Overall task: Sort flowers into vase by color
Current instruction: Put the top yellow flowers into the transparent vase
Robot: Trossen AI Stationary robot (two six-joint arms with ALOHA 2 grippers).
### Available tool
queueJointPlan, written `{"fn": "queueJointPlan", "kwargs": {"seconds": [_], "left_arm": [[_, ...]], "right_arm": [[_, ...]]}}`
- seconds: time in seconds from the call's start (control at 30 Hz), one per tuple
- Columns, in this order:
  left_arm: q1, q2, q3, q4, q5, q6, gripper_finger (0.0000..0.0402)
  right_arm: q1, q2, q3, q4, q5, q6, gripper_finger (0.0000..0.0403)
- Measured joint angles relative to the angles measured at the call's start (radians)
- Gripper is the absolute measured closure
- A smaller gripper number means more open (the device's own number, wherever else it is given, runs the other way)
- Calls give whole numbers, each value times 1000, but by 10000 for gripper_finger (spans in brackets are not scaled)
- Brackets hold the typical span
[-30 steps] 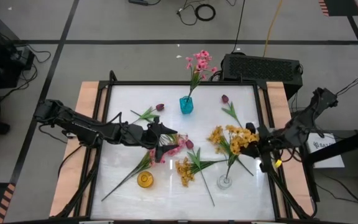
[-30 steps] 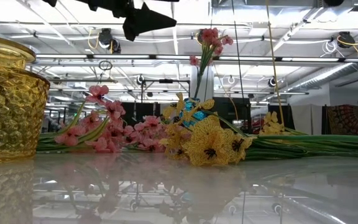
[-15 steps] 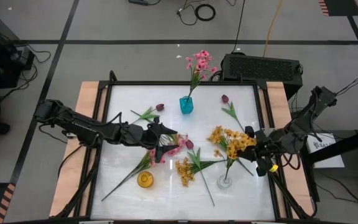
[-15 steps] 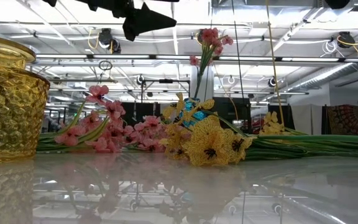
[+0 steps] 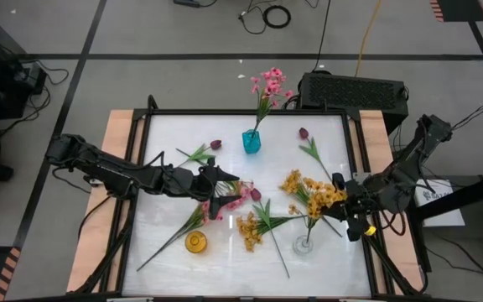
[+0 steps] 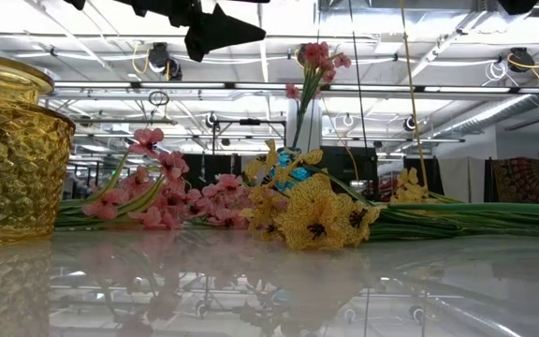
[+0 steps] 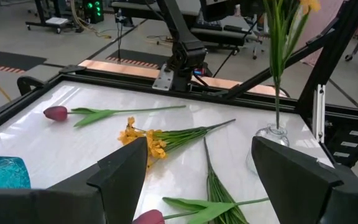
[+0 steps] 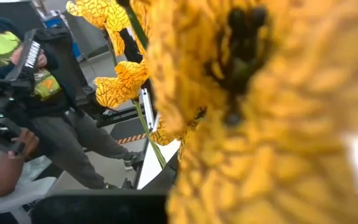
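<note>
Risk lies at the clear vase (image 5: 303,245): the right gripper (image 5: 343,198), clenched on a yellow spray (image 5: 313,191) whose stem stands in that vase, could tip it if it drags sideways. Left gripper (image 5: 229,185) hangs spread and empty over the pink spray (image 5: 225,205) at table centre; snagging is possible.

yellow blossoms (image 8: 247,93) blurred, filling right wrist view, fingers hidden
</note>
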Motion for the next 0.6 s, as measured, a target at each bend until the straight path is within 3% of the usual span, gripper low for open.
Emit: {"fn": "queueJointPlan", "kwargs": {"seconds": [0.6], "left_arm": [[-12,0,0,0,0,1,107]], "right_arm": [[85,50,0,3,-7,-313,395]]}}
